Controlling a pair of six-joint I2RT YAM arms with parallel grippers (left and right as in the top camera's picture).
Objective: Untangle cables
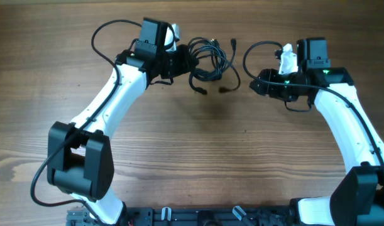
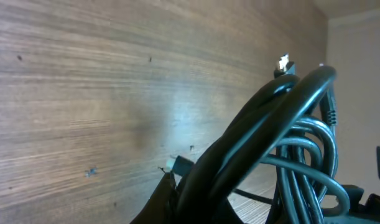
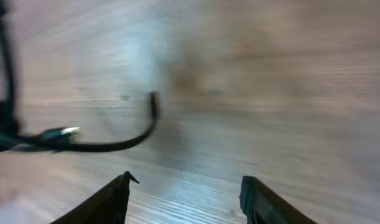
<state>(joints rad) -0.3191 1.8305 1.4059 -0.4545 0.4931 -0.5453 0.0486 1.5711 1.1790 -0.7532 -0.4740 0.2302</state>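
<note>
Cables (image 1: pixel 210 59) bunched in a tangle at the far middle of the counter (image 1: pixel 198 157), loose ends trailing toward the near side; left gripper (image 1: pixel 183 63) pinched on the tangle's left edge; right gripper (image 3: pixel 185 186) spread, empty, to the tangle's right, apart from it; one plug end (image 3: pixel 64 133) lies ahead, left of its fingers.

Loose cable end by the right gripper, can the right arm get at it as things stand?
Probably yes: the right gripper is open, facing the loose cable end, only tabletop between; the left gripper holds the tangle.
</note>
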